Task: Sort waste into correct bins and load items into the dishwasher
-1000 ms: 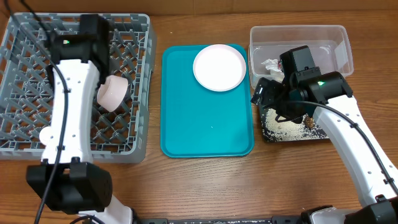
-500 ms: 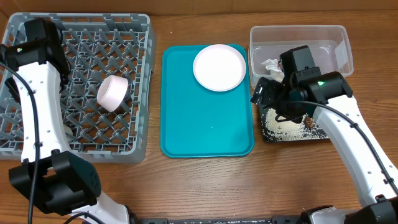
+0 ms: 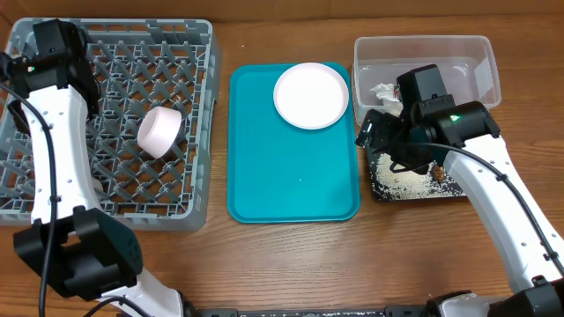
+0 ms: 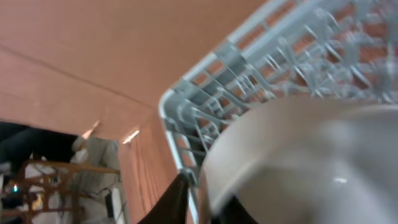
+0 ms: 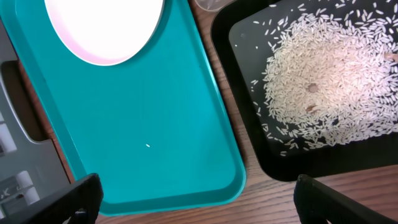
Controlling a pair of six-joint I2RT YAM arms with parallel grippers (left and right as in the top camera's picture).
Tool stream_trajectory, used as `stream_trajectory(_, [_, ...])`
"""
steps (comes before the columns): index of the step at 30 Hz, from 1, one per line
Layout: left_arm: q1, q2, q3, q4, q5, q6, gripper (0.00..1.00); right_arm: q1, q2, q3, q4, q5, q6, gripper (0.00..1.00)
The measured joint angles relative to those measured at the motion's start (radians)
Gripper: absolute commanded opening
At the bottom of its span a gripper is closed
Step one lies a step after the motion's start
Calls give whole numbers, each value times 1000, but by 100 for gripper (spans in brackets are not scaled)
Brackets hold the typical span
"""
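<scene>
Fingers on right [image 5: 78,198] gape empty; left fingers [image 4: 169,204] by blurred bowl [image 4: 311,155], cannot tell.

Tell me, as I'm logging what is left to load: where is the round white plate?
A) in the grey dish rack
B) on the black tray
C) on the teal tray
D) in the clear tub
C: the white plate lies flat on the teal tray, outside the grey dish rack.
</scene>
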Motion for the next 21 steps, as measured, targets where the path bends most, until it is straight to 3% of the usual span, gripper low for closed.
stream_trajectory(7, [0,23,0,34,46,84,4,0,0,0,0,0,0,100])
stream_trajectory(16, [-8,23,-4,129,-53,116,4,0,0,0,0,0,0,100])
stream_trajectory(21, [-36,23,-42,254,-153,232,4,0,0,0,-1,0,0,100])
